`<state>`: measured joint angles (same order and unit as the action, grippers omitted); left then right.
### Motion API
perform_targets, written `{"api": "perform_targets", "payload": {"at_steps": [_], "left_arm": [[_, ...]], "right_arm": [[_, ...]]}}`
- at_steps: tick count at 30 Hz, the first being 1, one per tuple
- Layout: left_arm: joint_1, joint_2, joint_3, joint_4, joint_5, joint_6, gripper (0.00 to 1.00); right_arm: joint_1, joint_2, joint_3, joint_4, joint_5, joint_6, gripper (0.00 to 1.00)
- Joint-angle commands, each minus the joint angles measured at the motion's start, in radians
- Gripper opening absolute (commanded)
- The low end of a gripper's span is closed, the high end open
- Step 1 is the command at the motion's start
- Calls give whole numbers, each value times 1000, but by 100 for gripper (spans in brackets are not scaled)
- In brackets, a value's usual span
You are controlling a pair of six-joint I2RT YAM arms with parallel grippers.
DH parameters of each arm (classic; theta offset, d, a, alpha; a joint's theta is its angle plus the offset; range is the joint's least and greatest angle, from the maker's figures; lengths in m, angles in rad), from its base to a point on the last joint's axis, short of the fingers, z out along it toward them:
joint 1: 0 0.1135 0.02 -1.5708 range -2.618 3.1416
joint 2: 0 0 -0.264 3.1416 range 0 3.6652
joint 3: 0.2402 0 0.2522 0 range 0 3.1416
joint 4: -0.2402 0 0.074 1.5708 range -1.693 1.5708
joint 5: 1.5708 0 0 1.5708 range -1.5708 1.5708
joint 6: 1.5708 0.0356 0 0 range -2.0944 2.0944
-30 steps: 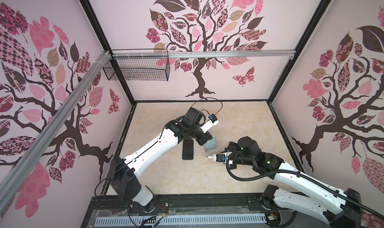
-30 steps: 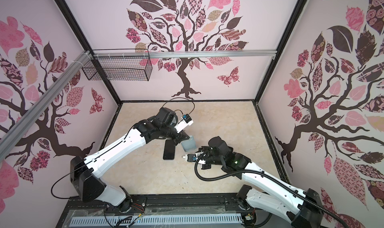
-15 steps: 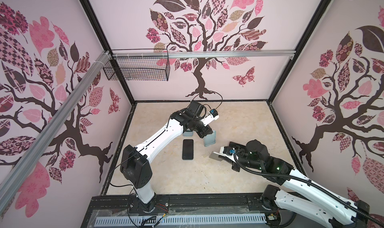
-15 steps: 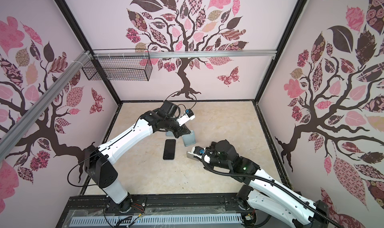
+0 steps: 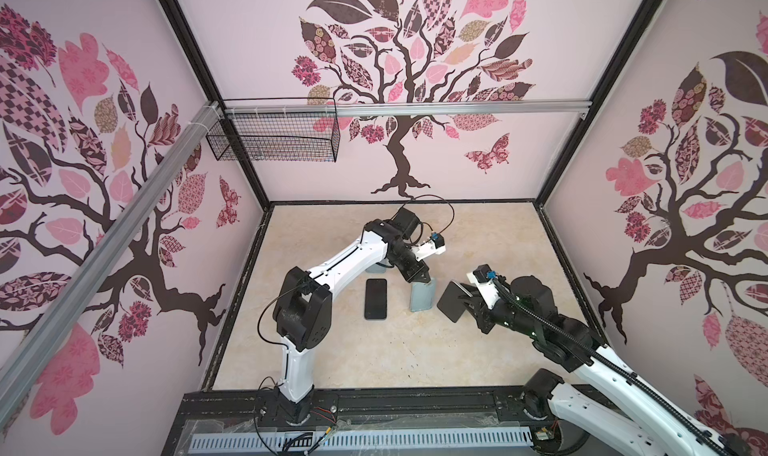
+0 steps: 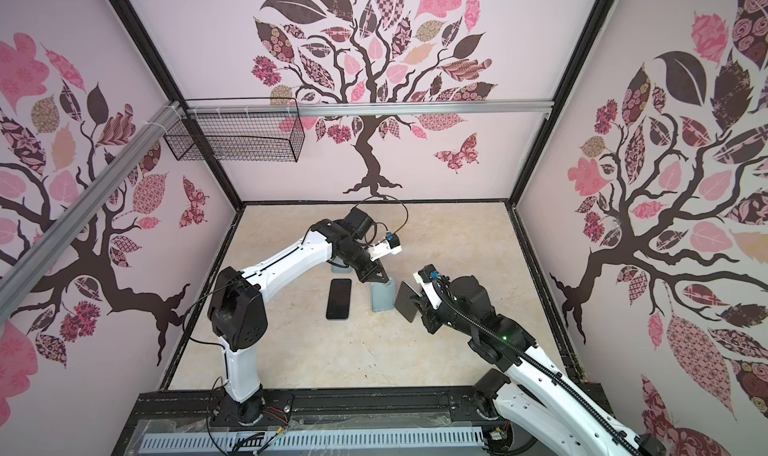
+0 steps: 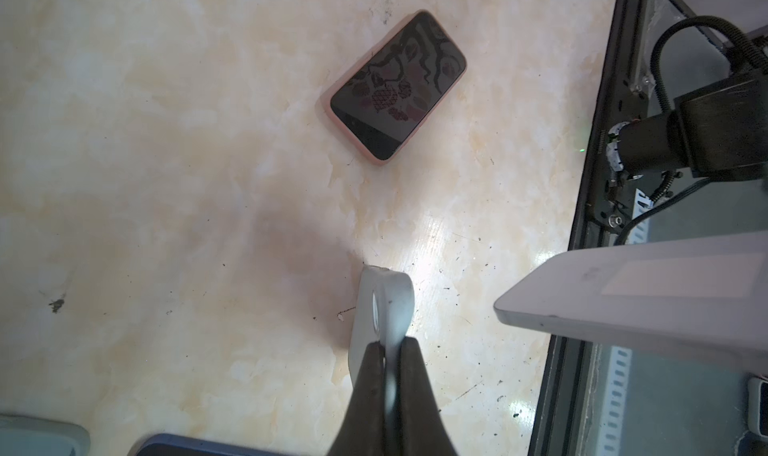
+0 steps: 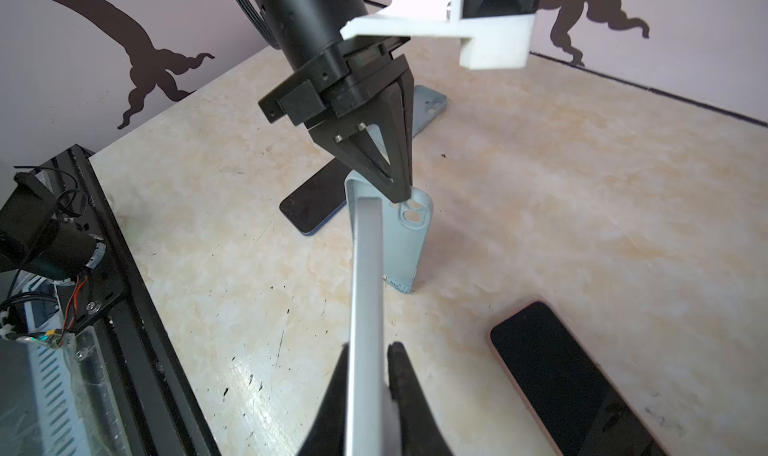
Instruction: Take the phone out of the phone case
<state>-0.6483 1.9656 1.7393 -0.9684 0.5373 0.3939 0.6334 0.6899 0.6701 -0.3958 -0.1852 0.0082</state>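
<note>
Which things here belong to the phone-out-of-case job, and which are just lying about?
In the job: light blue case, pinched by left gripper; bare phone, held by right gripper.
Lying about: black phone, second blue case, pink-cased phone, wire basket.

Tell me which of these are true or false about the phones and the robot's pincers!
1. The right pincer holds a phone. True.
2. The blue case lies flat on the table. False: it stands upright, pinched at its top by the left pincer.
3. A black phone lies flat beside the blue case. True.
4. The pink-cased phone is in a pincer. False: it lies on the table, untouched.
</note>
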Motion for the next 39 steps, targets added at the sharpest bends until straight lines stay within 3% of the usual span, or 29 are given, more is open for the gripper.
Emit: {"api": "perform_targets", "payload": {"at_steps": [1,7,13,18,23,29,34,39], "left_arm": [[4,21,48,-18,-56,-4,24],[11,28,48,41,-108,-36,54],[27,-87,-13,138,-93,-85,57],[36,-221,-118,227,-47,-126,59],[42,-355,-249,297,61,-156,59],[42,-575,-540,527,269,-262,60],[30,-712,-737,681,398,-356,63],[-15,-765,-817,730,463,-383,63]], "right_arm": [[1,-27,47,-2,12,78,0],[1,-29,36,-26,24,128,0],[-1,8,46,-47,53,168,0],[-20,54,57,-23,6,177,0],[-32,65,71,19,-118,129,0],[-37,76,75,67,-278,110,0],[-38,63,66,184,-515,109,0],[-38,98,59,303,-702,157,0]]}}
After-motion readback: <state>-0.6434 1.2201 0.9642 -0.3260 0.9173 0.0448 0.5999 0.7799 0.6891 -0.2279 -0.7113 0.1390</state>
